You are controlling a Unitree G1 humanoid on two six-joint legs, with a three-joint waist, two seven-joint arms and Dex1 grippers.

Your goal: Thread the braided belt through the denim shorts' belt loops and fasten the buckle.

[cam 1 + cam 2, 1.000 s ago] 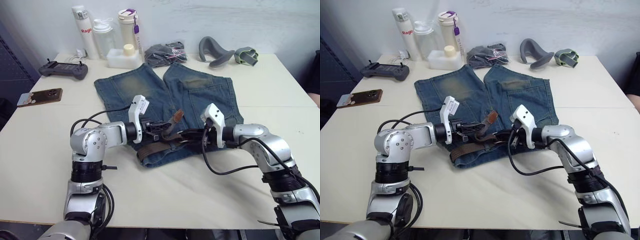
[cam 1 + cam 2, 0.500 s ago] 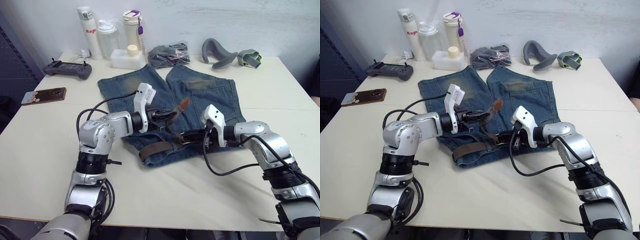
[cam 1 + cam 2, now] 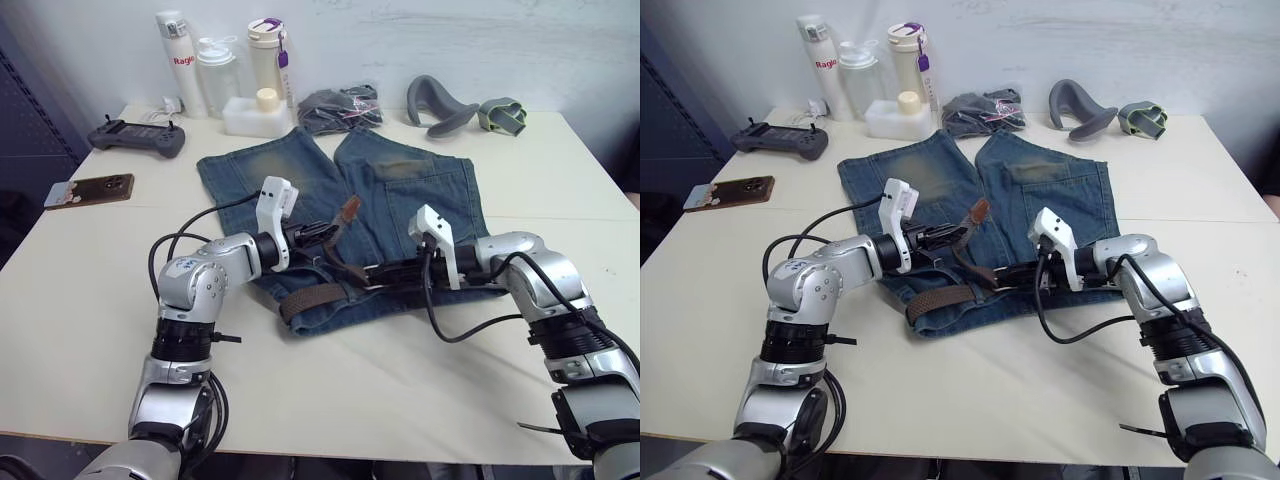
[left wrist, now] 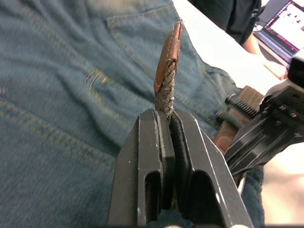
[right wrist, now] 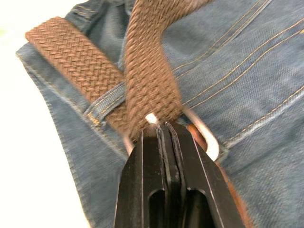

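Denim shorts (image 3: 400, 190) lie on the tabletop (image 3: 90, 300); left pincer (image 4: 167, 124) grips the braided belt (image 4: 166, 90) near its tip, right pincer (image 5: 165, 130) clamps the buckle (image 5: 209, 145).

Left tool (image 4: 168, 124) clamped tight on the braided belt (image 4: 167, 83), brown tip poking upright above the denim shorts (image 4: 61, 85). Right tool (image 4: 266, 135) close beside, at the waistband.

Denim shorts (image 3: 400, 190): blue, faded yellowish patches on both legs, tan stitching. Braided belt (image 5: 147, 80): brown woven pattern, plain lighter-brown tip. Buckle (image 5: 209, 145): silver. Gripper fingers (image 4: 190, 156): black. Table (image 3: 90, 300): cream. Bottles at far left corner (image 3: 215, 70): white.
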